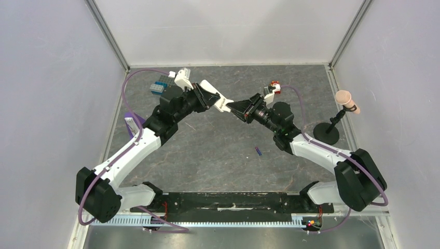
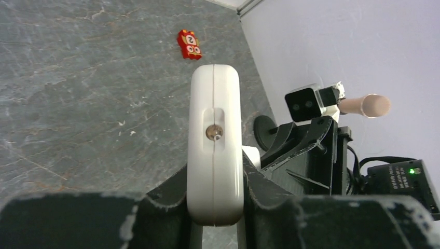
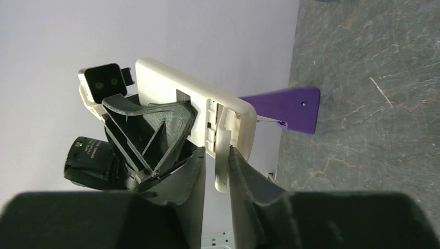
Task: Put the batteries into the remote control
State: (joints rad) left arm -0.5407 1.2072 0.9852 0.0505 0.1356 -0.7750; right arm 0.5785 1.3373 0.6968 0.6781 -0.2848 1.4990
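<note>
- White plastic hangs in mid-air: the remote control [image 1: 217, 98] is off the surface, clamped edge-on in the left hand [image 2: 215, 193], whose fingers [image 2: 172, 191] press on both broad faces.
- Loading looks barely begun, I judge. A bluish-purple battery [image 1: 258, 151] lies loose on the surface [image 1: 218, 150], at about 5 o'clock from the remote control in the top view and well apart from both hands.
- No dark battery shows in any view, and I cannot tell whether one sits inside the remote control.
- The right hand [image 3: 218, 155] is nearly closed, pinching a thin white cover strip [image 3: 221, 174]. The strip touches the remote control's back beside a recessed slot and is probably the battery door.
- Left to do, as I read it: fetch the loose battery, seat it, find the other one and close the back.
- A red-orange block [image 1: 275, 87] sits at about 2 o'clock from the right hand.
</note>
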